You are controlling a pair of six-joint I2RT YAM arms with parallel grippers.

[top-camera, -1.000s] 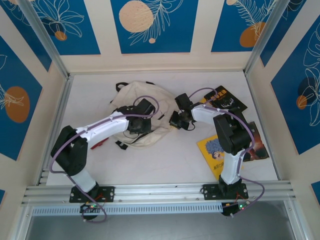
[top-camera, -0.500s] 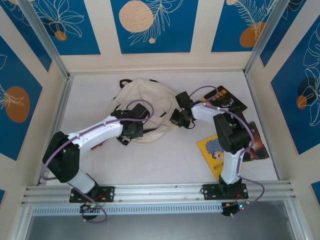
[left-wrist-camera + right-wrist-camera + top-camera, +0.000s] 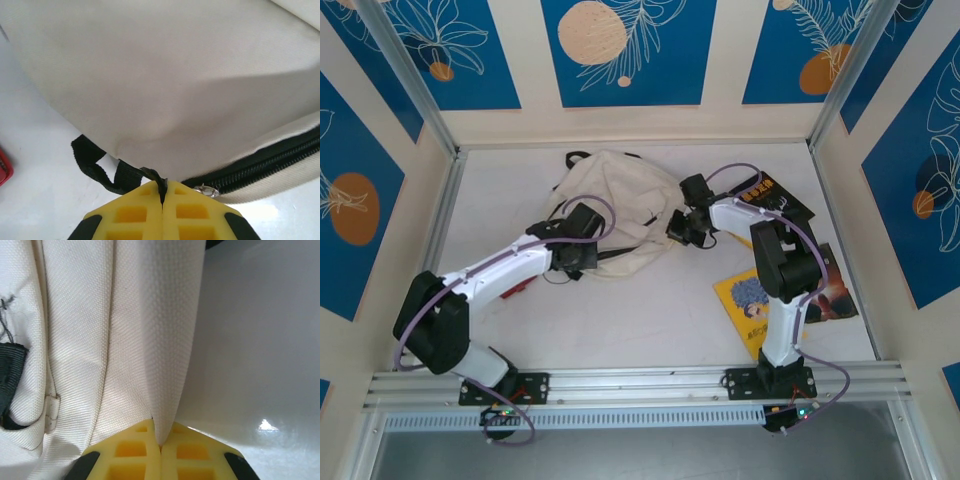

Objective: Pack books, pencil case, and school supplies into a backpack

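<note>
Sagging on the white table (image 3: pixel 650 320) amid blue-patterned walls (image 3: pixel 620 50) lies a cream backpack (image 3: pixel 620 190); left gripper (image 3: pixel 162 189) and right gripper (image 3: pixel 161 442) both clench on it.

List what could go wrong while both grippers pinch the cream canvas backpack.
The right gripper grips only a thin fold of the cream canvas backpack; if pulled, that cloth may slip free. The left gripper pinches a small black tab by the dark zipper; the tab could slide out, or the zipper might snag on slack fabric.
</note>
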